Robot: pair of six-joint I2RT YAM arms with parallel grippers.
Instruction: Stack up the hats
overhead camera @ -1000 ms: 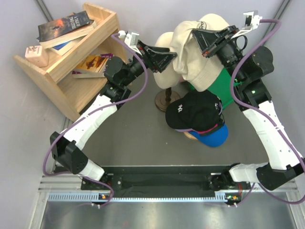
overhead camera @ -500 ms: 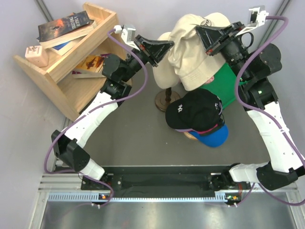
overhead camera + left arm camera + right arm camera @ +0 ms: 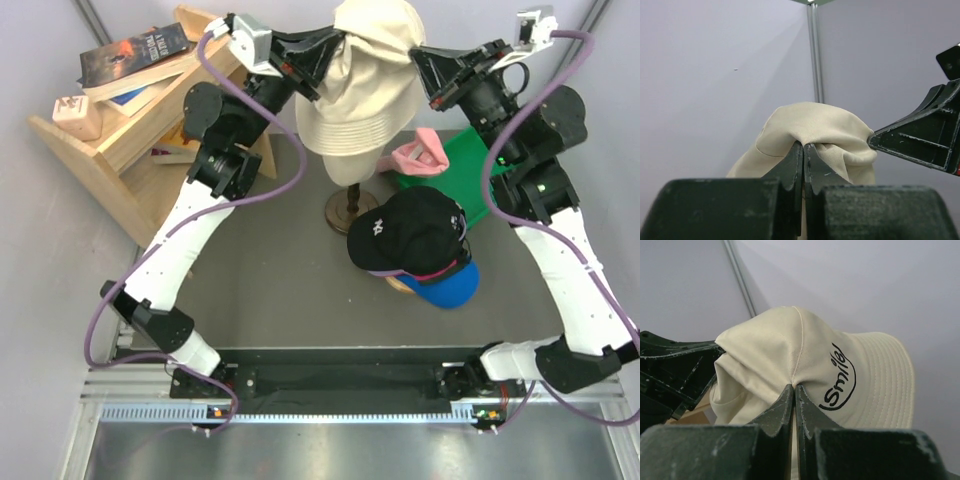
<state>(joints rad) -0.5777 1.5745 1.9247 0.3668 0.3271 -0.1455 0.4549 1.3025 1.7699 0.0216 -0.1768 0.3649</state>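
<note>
A cream bucket hat [image 3: 365, 85] with a black "Smile" print [image 3: 840, 371] hangs in the air at the back, pinched from both sides. My left gripper [image 3: 328, 48] is shut on a fold of its crown [image 3: 812, 125]. My right gripper [image 3: 417, 62] is shut on the opposite side [image 3: 794, 386]. In front, a black cap with a white logo [image 3: 412, 232] tops a pile over a magenta edge [image 3: 447, 269] and a blue cap [image 3: 447, 289]. A light pink cap [image 3: 420, 153] lies on a green sheet [image 3: 458, 178].
A cream mannequin head [image 3: 343, 170] on a round wooden stand [image 3: 350, 211] sits below the held hat. A wooden shelf [image 3: 140, 140] with books [image 3: 135, 55] stands at the back left. The grey wall is close behind both grippers.
The left gripper closed on the bucket hat. Both arms then raised it and carried it left and back, uncovering the light pink cap on the green sheet.
</note>
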